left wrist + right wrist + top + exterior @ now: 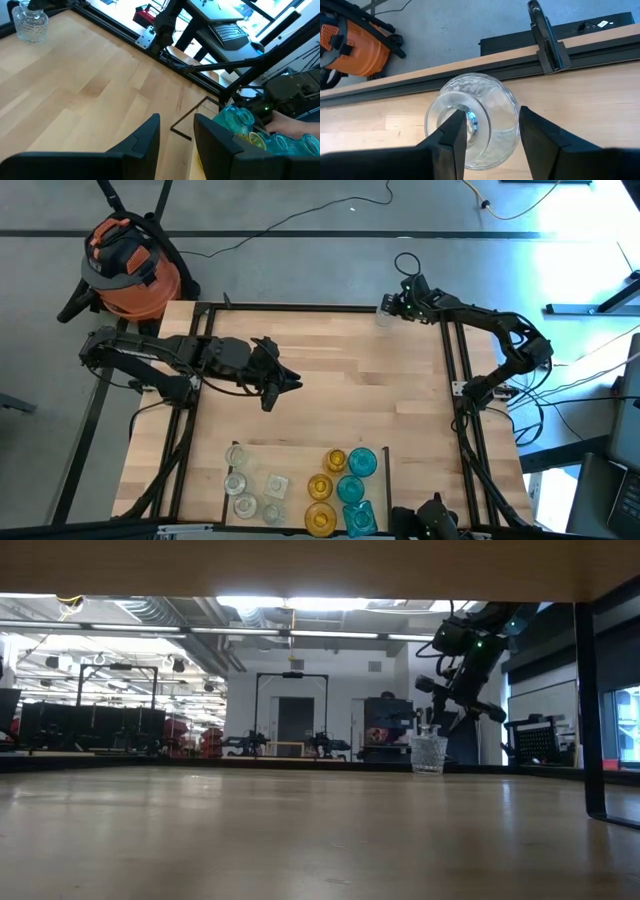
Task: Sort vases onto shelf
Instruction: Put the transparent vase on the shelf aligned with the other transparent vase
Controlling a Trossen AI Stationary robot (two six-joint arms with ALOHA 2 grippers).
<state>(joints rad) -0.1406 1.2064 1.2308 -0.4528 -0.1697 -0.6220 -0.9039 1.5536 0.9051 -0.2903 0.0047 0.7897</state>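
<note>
Nearest the overhead camera, the vases (300,485) are sitting sorted on the shelf (300,448) at six o'clock on the tabletop (350,380): clear ones (243,490) on one side, amber ones (322,490) and teal ones (357,480) beside them. Up at one o'clock, the right end effector (390,305) is hovering above a clear round vase (472,120) standing upright by the black frame rail (520,62), fingers partly parted. Over at nine o'clock, the left end effector (285,385) is hovering narrowly parted, holding nothing.
</note>
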